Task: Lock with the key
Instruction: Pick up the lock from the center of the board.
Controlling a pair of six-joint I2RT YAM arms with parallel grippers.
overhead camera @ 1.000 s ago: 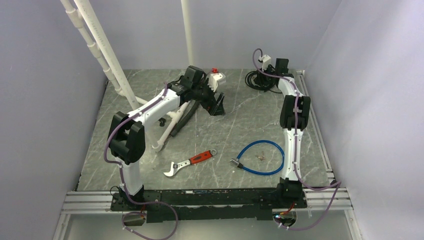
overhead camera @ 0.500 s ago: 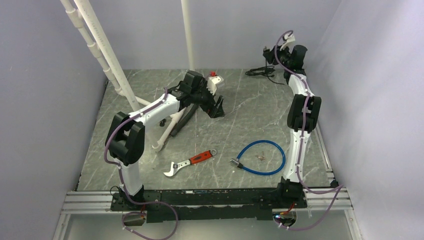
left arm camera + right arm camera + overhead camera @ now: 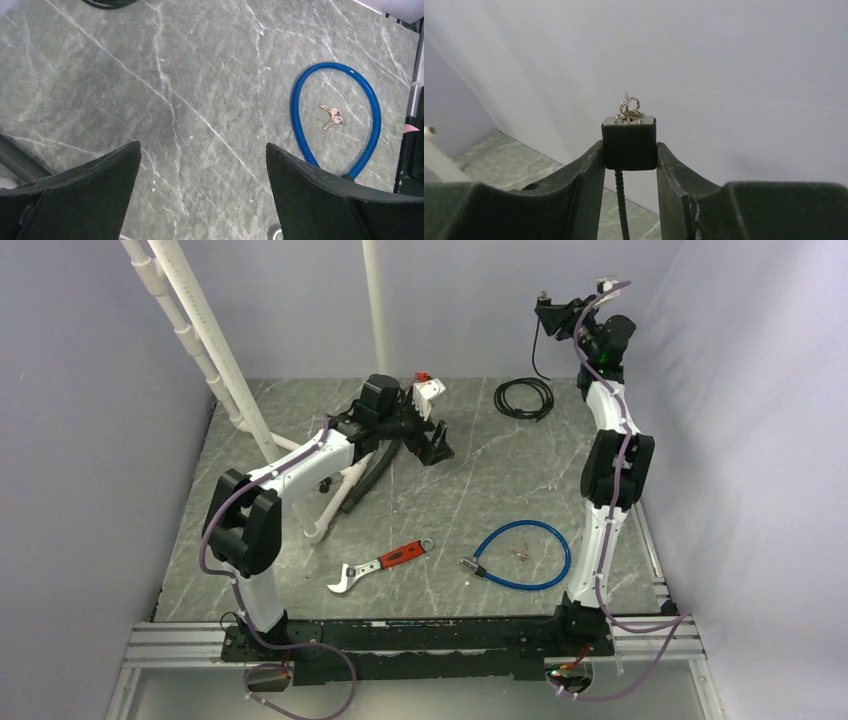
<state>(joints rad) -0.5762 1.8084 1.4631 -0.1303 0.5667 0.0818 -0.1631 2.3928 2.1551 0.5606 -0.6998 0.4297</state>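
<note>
Right gripper [image 3: 629,152] is clamped on the black lock body [image 3: 629,136], high over the desk's far right corner, key ring [image 3: 629,107] on top, cable trailing to a coil [image 3: 523,398] below. We judge the turn comes next: the left gripper [image 3: 202,146], jaws spread near the far edge, must reach that key. Grey marbled desk [image 3: 500,480], lilac walls [image 3: 450,300].

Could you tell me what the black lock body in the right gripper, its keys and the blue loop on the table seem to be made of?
Black lock body: probably matte plastic or rubber casing, dull with rounded edges. Keys: silvery metal, glinting. Blue loop: likely plastic-sheathed cable, smooth and glossy.
</note>
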